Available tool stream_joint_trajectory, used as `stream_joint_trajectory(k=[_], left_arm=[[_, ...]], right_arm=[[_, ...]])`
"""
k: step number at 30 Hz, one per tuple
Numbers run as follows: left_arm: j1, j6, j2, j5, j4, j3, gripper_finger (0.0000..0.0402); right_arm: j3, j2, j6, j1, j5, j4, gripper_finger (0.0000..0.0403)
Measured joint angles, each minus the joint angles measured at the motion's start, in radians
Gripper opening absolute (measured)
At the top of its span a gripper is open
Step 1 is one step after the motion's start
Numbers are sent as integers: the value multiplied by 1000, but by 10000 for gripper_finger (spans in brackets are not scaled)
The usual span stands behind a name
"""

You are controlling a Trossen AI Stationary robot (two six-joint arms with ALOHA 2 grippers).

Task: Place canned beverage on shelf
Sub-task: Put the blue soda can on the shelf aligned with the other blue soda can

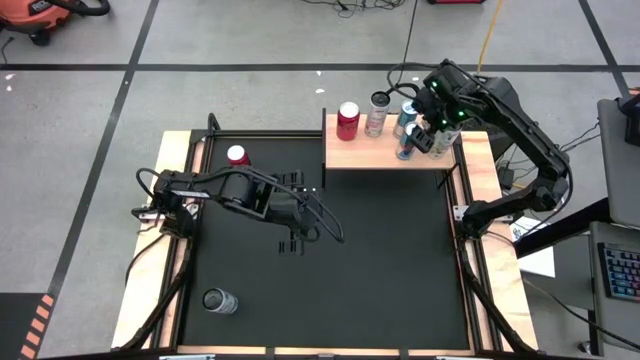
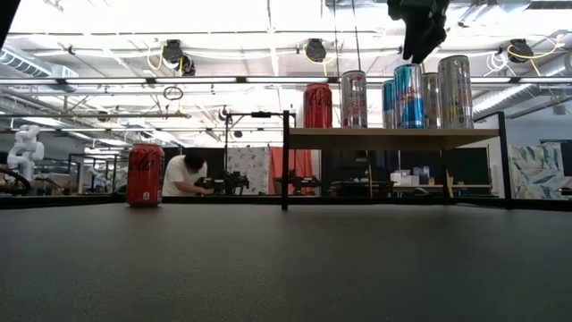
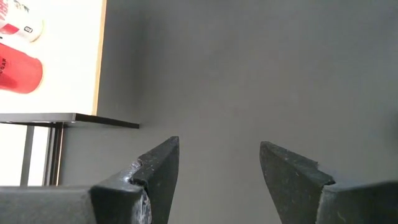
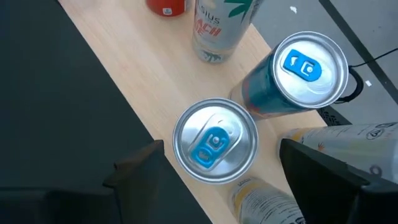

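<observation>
High view: shelf (image 1: 385,155) at table's (image 1: 380,270) far edge, bearing red can (image 1: 347,121), white can (image 1: 376,114) and blue cans (image 1: 406,140). Right gripper (image 1: 437,128) above shelf's right end. Left gripper (image 1: 335,233) mid-table.

Low view: red cola can (image 2: 144,175) standing on table; right gripper (image 2: 420,40) just above blue can (image 2: 408,96).

Left wrist view: fingers (image 3: 158,177) parted, nothing between.

Right wrist view: jaws spread wide, clear of blue-tabbed can (image 4: 215,140).

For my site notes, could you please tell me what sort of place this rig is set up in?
Probably a robotics lab or workshop in an open industrial hall: exposed ceiling ducts and strip lights, a person bent over another robot arm behind the table, a shop vacuum on the concrete floor.
</observation>
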Motion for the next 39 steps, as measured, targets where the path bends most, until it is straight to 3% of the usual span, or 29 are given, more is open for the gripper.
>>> stream_joint_trajectory(k=[5,11,19,39], left_arm=[[0,25,0,0,0,0,225],[0,26,0,0,0,0,225],[0,19,0,0,0,0,225],[0,42,0,0,0,0,225]], right_arm=[[0,-17,-27,5,-17,0,278],[0,-46,-17,9,-161,-2,229],[0,-14,55,8,-188,-26,142],[0,59,83,9,-264,42,21]])
